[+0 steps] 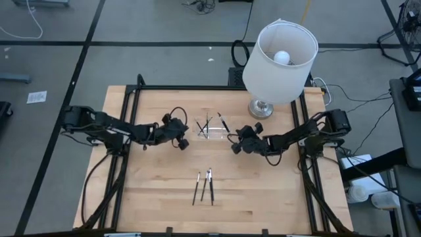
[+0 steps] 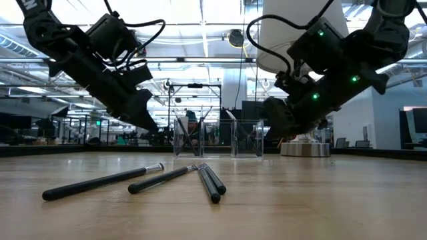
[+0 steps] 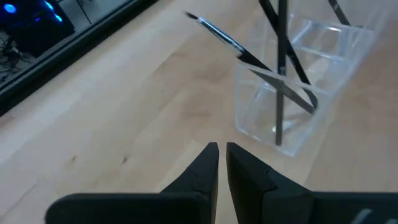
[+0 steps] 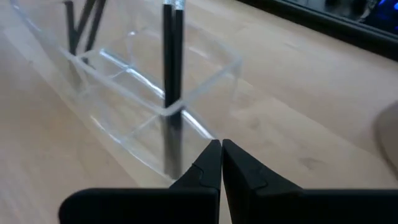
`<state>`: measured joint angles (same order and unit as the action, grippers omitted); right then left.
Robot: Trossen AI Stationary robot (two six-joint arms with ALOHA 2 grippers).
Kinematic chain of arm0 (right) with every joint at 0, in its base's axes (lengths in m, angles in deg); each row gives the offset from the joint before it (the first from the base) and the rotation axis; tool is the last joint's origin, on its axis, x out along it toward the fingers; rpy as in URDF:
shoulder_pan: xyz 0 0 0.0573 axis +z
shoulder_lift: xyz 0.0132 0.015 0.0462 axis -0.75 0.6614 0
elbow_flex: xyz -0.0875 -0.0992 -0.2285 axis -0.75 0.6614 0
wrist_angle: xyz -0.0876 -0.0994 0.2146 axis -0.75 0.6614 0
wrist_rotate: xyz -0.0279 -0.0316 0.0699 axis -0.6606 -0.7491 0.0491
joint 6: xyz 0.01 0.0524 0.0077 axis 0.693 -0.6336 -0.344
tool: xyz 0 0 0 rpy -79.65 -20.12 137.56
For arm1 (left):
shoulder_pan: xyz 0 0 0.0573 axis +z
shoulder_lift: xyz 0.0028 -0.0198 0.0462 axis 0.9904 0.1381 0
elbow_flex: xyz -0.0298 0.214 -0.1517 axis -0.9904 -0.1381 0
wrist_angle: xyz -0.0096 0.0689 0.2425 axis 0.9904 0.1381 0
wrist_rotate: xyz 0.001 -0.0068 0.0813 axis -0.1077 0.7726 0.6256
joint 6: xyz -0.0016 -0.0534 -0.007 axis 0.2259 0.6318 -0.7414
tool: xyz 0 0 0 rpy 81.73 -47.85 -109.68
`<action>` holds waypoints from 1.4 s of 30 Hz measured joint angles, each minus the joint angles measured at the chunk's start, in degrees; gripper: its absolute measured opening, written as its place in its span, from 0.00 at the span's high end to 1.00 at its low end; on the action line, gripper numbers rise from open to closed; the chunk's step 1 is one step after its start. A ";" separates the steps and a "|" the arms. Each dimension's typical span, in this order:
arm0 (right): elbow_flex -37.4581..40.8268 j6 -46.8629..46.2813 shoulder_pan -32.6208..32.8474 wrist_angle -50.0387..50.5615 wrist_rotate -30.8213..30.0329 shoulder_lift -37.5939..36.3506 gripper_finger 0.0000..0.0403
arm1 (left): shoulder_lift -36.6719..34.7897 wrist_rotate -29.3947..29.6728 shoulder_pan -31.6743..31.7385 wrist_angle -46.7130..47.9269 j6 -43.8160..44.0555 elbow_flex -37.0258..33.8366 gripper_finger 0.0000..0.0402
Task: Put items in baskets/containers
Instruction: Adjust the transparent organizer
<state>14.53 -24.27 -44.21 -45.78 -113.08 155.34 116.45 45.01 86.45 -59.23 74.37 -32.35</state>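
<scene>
Wooden table (image 1: 158, 191) fills the high view, with a clear tray (image 1: 210, 130) near its middle as the landmark. Nearest the front edge, well short of the tray, four sticks (image 1: 204, 186) lie loose, likely next to be fetched. Inside the tray more sticks (image 1: 205, 126) lean on its walls. Just left of the tray the left gripper (image 1: 181, 141) hovers nearly closed, empty; just right, the right gripper (image 1: 235, 146) is closed, empty. Behind the tray stands a lamp (image 1: 279, 62).

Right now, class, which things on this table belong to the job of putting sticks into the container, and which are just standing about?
Belong to the job:
- loose sticks lying on the table
- sticks already in the container
- clear container
- left tool, slightly open, empty
- right tool, shut, empty

Just standing about:
- white lamp
</scene>
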 joint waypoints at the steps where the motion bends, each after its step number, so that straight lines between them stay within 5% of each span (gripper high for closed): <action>1: 0.00 0.40 0.02 -0.63 0.04 0.34 1.00 | 0.00 -0.34 0.29 -0.24 -0.09 0.00 0.90; 8: 0.00 0.42 0.06 -1.45 1.45 1.09 1.00 | 0.00 -4.32 1.44 -0.90 -0.60 0.00 0.90; 42: 0.00 1.27 0.58 -2.64 4.57 1.09 1.00 | 0.00 -4.56 1.44 -0.24 -1.56 0.00 0.90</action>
<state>14.53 -23.00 -43.62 -48.42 -108.51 156.43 116.45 40.45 87.89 -59.47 72.81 -32.35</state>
